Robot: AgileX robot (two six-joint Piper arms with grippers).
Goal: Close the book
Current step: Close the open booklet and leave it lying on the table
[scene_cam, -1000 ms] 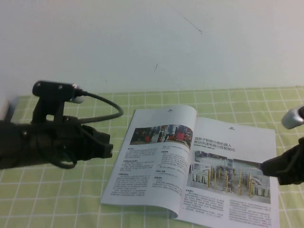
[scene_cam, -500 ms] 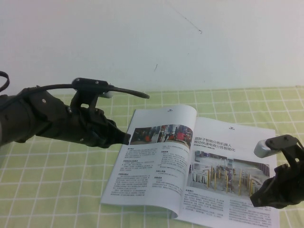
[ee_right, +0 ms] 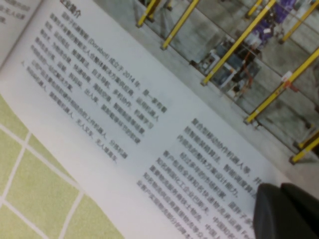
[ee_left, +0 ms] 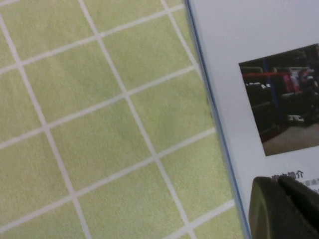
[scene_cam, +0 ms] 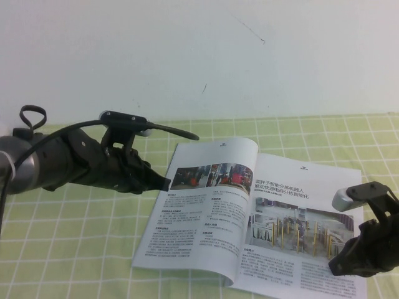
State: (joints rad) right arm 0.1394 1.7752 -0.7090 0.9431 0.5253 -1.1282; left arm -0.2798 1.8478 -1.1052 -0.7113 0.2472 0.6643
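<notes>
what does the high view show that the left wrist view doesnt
Only the high view: the whole open book, the white wall, and the right tool over the right page's near outer corner. Only the left wrist view: the page's thin blue edge line, and that the left tool has its jaws together. Both: the left tool at the left page's outer edge, the page photo and the green checked cloth.
</notes>
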